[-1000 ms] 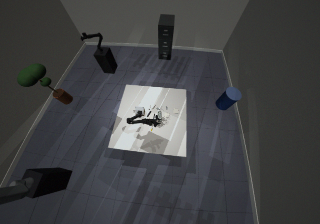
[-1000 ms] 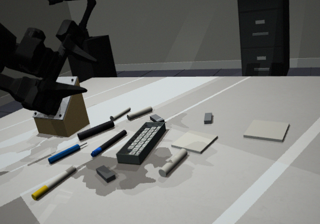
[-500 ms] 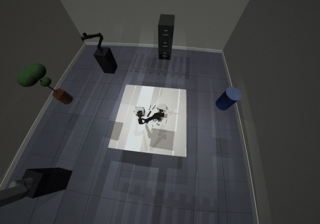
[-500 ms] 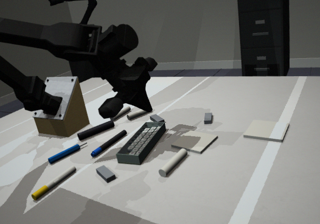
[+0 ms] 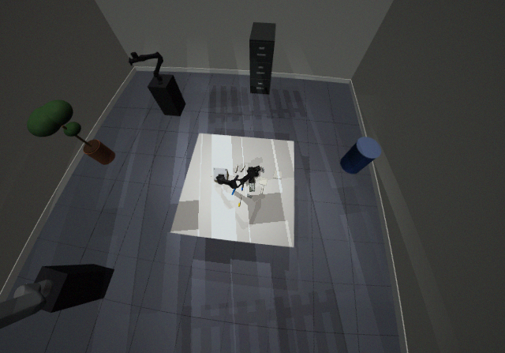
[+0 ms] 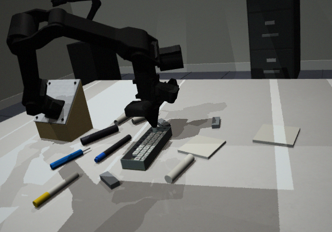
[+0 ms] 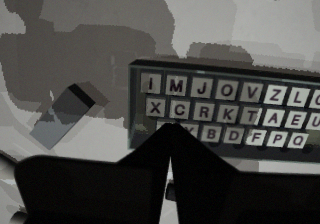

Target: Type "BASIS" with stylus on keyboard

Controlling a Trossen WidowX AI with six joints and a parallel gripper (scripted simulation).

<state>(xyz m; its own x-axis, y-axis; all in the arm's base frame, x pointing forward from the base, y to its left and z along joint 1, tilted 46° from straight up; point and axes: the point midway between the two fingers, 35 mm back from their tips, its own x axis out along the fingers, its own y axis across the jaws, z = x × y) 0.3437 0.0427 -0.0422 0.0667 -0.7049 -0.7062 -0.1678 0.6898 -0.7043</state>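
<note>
The keyboard is a dark tray with pale lettered keys; B, A and I show in the wrist view. My gripper is shut, with nothing seen between its fingers. It points down at the keyboard's far end, its tips covering part of the bottom row, below C. I cannot tell whether they touch. Pen-like things lie left of the keyboard: a blue one with a thin metal tip, a black one with a blue end, a grey one with a yellow end and a thick black one. Which is the stylus is unclear.
A wooden wedge with a pale panel stands behind the pens. A pale cylinder and a square tile lie right of the keyboard, another tile farther right. Grey blocks lie near both keyboard ends.
</note>
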